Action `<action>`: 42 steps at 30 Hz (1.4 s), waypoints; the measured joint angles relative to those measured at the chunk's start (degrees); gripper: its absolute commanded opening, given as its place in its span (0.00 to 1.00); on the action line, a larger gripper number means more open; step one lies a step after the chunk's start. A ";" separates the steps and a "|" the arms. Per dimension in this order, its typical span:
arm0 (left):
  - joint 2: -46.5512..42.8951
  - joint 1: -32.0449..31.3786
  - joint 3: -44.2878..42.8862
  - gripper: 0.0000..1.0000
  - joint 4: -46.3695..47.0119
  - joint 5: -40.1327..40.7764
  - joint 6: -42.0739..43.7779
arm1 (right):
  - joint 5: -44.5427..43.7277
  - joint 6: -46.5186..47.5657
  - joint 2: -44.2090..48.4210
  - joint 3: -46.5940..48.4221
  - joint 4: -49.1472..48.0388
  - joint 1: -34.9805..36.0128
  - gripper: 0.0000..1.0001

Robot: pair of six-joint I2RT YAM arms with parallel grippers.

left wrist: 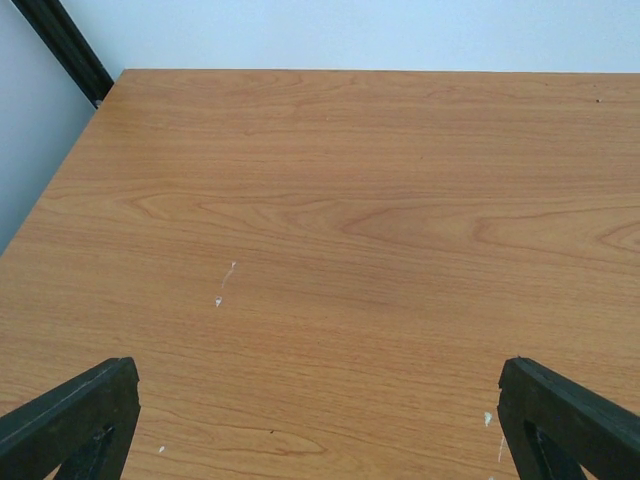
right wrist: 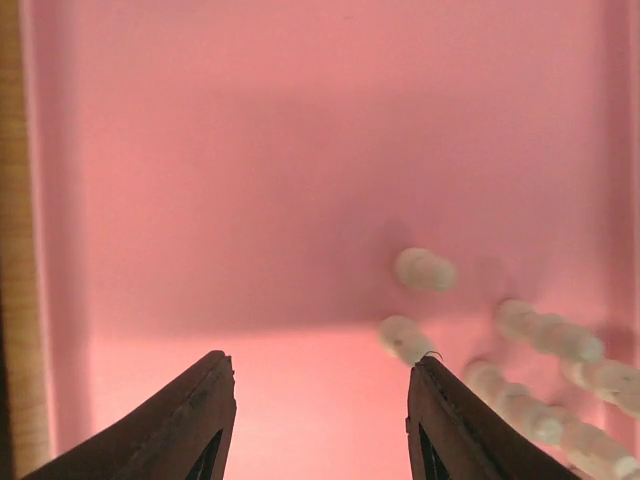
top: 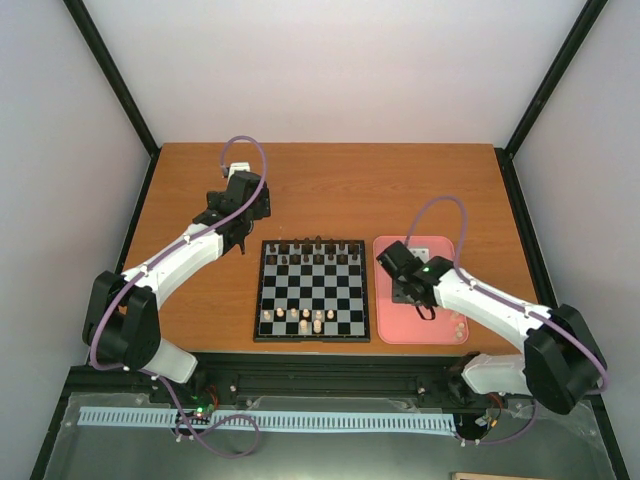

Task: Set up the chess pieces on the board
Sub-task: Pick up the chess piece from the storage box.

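The board (top: 312,290) lies in the middle of the table. Several cream chess pieces (top: 305,320) stand on its near rows, and dark pieces line its far row. More cream chess pieces (right wrist: 425,270) lie loose on the pink tray (right wrist: 250,150), to the right of my right gripper (right wrist: 322,385). That gripper hangs open just above the tray floor, nothing between its fingers, the right fingertip next to one piece (right wrist: 405,338). My left gripper (left wrist: 320,425) is wide open over bare wood, beyond the board's far left corner.
The pink tray (top: 445,250) sits right beside the board's right edge. Black frame posts stand at the table's far corners, and a wall runs behind the far edge. Bare wood (left wrist: 330,220) stretches ahead of the left gripper.
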State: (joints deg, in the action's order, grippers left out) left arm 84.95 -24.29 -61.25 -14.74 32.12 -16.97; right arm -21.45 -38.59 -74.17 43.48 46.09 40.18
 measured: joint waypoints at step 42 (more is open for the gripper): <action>0.92 0.00 -0.20 1.00 -0.04 -0.09 0.02 | 6.32 9.49 -2.93 -6.36 -13.79 -19.19 0.19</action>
State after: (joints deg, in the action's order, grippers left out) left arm 85.86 -24.29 -61.45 -14.79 32.03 -16.95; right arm -15.14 -29.10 -77.10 37.12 32.29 20.99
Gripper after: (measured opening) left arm 0.998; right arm 0.216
